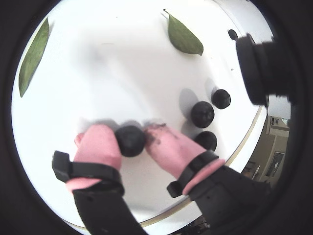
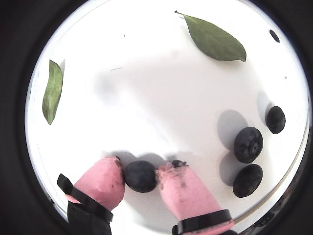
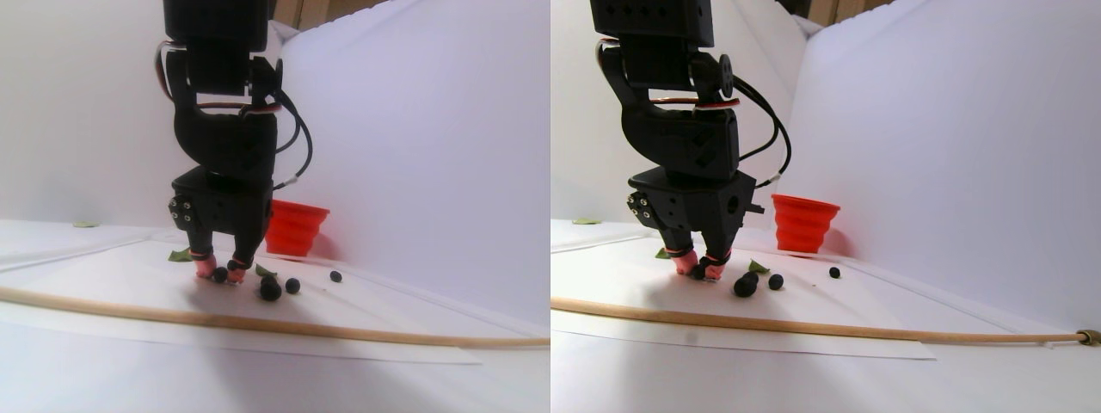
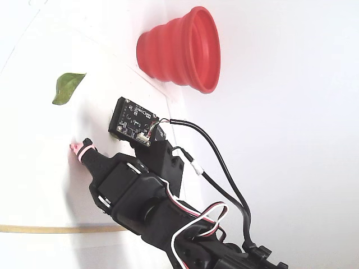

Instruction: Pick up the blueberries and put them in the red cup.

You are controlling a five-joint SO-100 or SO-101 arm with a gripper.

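Note:
My gripper (image 1: 130, 138) is shut on one blueberry (image 1: 130, 141), a dark round berry pinched between the two pink fingertips (image 2: 107, 178), down at the white surface. Both wrist views show this grip, and the held berry (image 2: 141, 176) touches both pads. To its right lie three loose blueberries (image 2: 248, 144) close together. In the stereo pair view the gripper (image 3: 220, 274) points straight down, and the red cup (image 3: 293, 226) stands upright behind it to the right. The fixed view lies on its side and shows the red cup (image 4: 185, 50) beyond the arm.
Two green leaves (image 2: 215, 41) (image 2: 51, 93) lie on the white sheet, and a small dark berry (image 2: 274, 35) sits farther off. A thin wooden stick (image 3: 258, 323) runs across the front. White walls close in behind and at the right.

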